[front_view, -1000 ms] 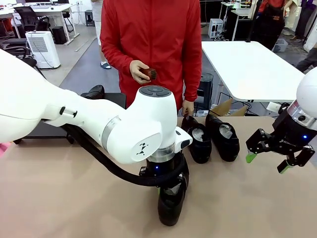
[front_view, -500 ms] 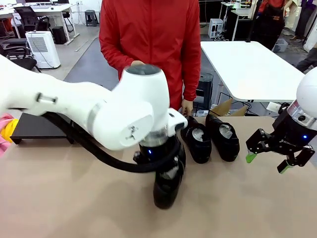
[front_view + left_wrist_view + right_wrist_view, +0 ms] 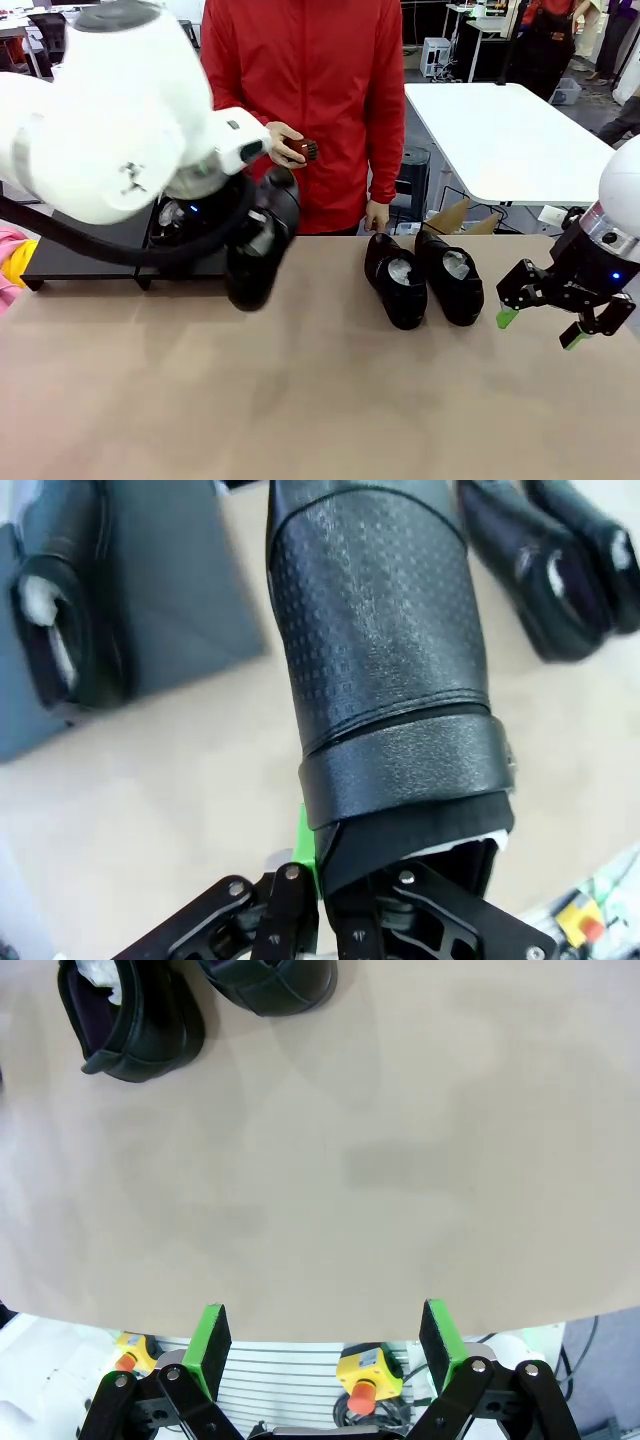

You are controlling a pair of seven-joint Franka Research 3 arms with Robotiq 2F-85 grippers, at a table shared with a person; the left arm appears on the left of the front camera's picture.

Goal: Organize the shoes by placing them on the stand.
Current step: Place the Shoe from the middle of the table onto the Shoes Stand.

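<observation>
Left pincer [image 3: 325, 865] clamped on shoe [image 3: 380, 650] near stand [image 3: 75, 262] | right pincer [image 3: 540, 329] jaws apart above table [image 3: 320, 400]

You have four shoes: one shoe [image 3: 380, 650] gripped in the left hand [image 3: 385, 880], a second shoe [image 3: 60, 610] on the stand [image 3: 170, 590] just beside that hand, and a third shoe [image 3: 397, 280] and fourth shoe [image 3: 450, 275] on the bench [image 3: 320, 400] between it and the right hand [image 3: 540, 329]. There is one stand and one small brown brush [image 3: 305, 150].

The raised shoe [image 3: 380, 630] is black leather, finely dimpled, with soft sheen. The shoes [image 3: 455, 290] at its 3 o'clock look glossier; the stand [image 3: 50, 268] is matt black.
</observation>
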